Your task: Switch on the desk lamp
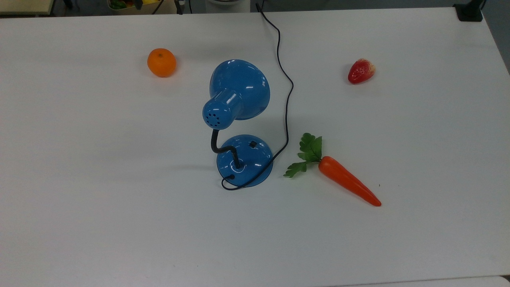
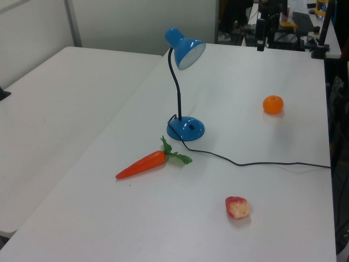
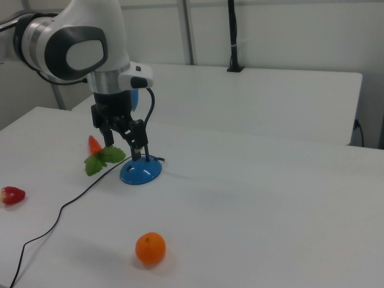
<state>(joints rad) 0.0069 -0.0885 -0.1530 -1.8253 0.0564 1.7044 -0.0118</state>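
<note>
Right view, hand (image 3: 123, 143) open, empty, in front of desk lamp (image 3: 140, 171)

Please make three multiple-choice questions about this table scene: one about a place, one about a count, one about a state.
1. In the top view, where is the carrot from the lamp base?
A. To the top view's right
B. To the top view's left
C. On top of it

2. How many fruits or vegetables lie on the table?
A. One
B. Three
C. Five

3. How does the lamp stand?
A. Tipped on its side
B. Upright on its base
C. Held in the air

Answers: 1 A, the carrot lies right of the base. 2 B, carrot, orange and strawberry. 3 B, the base sits flat.
</note>
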